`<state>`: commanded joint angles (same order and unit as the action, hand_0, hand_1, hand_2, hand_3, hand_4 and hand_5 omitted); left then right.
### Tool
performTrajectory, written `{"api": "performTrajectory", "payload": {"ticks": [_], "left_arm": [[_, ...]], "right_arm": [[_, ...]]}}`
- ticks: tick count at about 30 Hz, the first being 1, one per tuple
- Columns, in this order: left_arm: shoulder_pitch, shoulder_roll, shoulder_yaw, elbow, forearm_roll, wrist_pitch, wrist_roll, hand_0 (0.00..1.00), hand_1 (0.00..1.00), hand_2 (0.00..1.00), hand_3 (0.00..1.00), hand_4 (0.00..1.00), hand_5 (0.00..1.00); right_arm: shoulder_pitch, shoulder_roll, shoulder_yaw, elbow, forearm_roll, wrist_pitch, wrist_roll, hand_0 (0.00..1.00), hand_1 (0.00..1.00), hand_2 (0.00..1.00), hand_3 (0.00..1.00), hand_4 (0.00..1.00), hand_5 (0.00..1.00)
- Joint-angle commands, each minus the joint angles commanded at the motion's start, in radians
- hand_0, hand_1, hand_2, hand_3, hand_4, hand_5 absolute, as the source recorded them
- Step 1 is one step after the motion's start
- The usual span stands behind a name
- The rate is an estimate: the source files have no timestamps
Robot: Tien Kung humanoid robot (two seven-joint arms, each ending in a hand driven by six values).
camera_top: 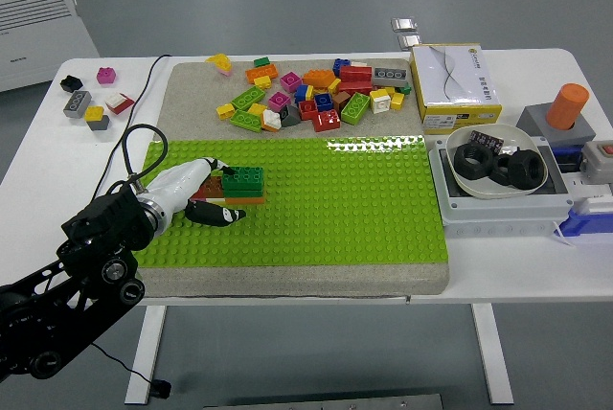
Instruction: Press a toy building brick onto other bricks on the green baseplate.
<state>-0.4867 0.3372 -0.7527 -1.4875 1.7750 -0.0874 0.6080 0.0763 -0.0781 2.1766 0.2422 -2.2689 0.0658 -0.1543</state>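
A dark green brick (243,180) sits on top of an orange brick (239,198) at the left of the green baseplate (335,209). My left hand (213,190) lies on the plate just left of this stack. Its white upper fingers (196,174) touch the green brick's left end, and a black-tipped finger (218,213) lies along the plate below the stack. The fingers are open around the stack's left end. My black left arm (77,271) comes in from the lower left. The right arm is out of sight.
A heap of several loose bricks (311,94) lies on the tan mat behind the baseplate. A few more bricks (88,102) sit at the far left. At the right stand a yellow-white box (454,84) and a grey tray with a bowl of black rings (498,166).
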Motion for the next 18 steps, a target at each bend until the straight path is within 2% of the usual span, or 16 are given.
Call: {"api": "performTrajectory", "payload": {"ticks": [18], "left_arm": [[0.007,0.000,-0.019,-0.023,0.046,-0.003,0.016,0.933,0.992,0.998,0.749,0.836,0.351]], "right_arm": [[0.000,-0.001,0.001,0.000,0.000,0.000,0.000,0.512,0.691,0.573,0.738,0.823,0.838]]}}
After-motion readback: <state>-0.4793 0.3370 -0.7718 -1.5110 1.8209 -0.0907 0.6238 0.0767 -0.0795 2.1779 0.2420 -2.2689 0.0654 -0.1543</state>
